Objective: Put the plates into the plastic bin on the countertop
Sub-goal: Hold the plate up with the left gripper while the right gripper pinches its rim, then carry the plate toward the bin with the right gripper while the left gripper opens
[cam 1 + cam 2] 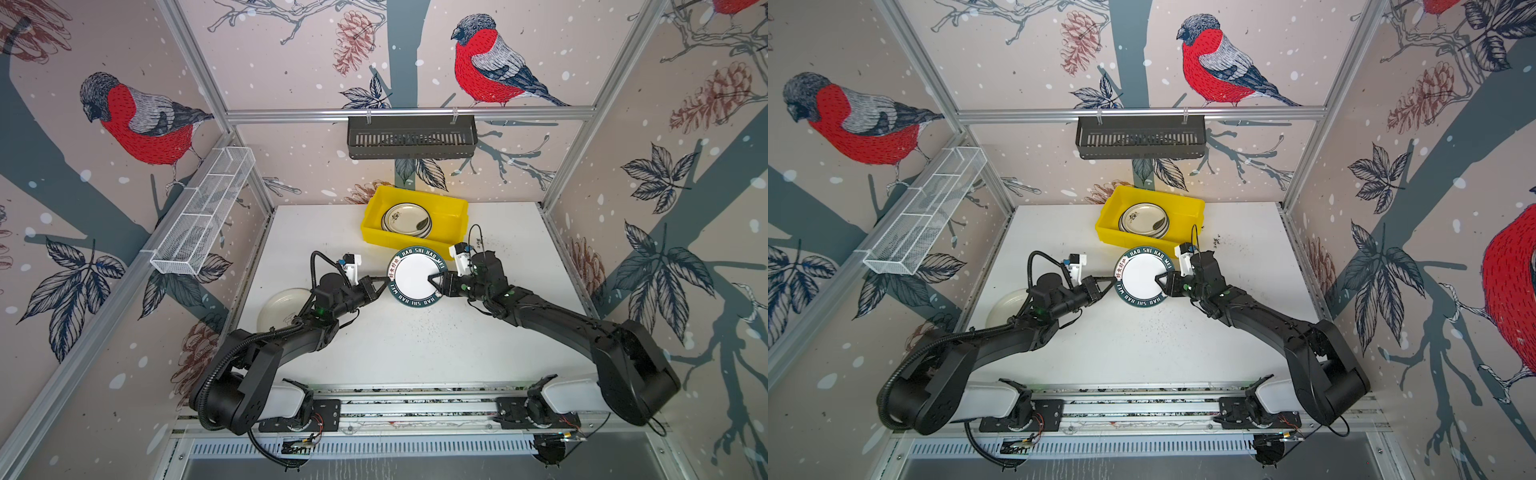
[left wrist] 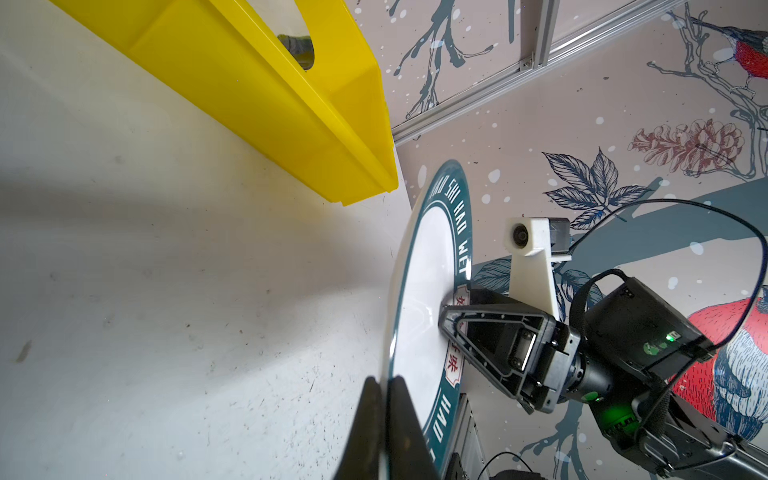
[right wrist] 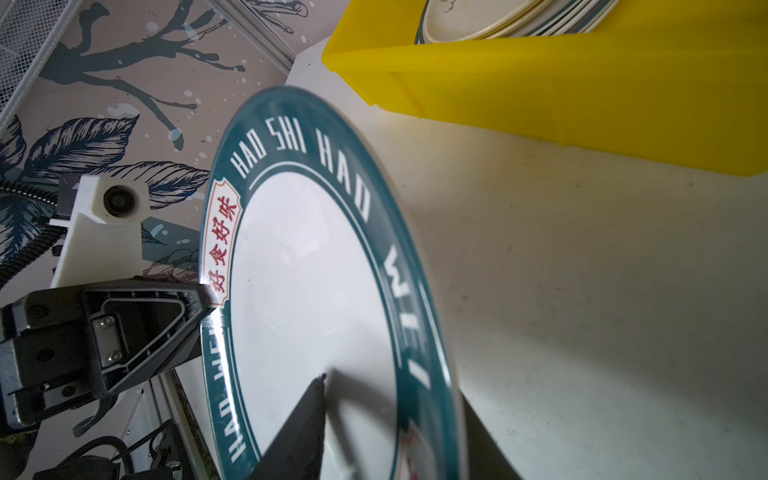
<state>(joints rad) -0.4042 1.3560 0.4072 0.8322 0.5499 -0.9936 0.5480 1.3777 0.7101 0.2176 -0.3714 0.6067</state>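
Note:
A white plate [image 1: 415, 276] [image 1: 1142, 278] with a dark teal lettered rim hangs tilted above the countertop [image 1: 415, 345], just in front of the yellow plastic bin [image 1: 374, 226] [image 1: 1106, 226]. My left gripper [image 1: 384, 282] [image 2: 386, 415] is shut on its left rim. My right gripper [image 1: 434, 279] [image 3: 395, 395] straddles the right rim, one finger over the white face [image 3: 307, 291], the other underneath; whether it is pressing does not show. Several plates [image 1: 405, 218] [image 3: 478, 20] are stacked in the bin. A plain cream plate [image 1: 278, 305] lies at the left, partly under the left arm.
A dark slotted basket [image 1: 411, 137] hangs on the back wall above the bin. A white wire mesh tray [image 1: 203, 212] is fixed along the left wall. Aluminium rails frame the countertop, and both arm bases sit on its front rail.

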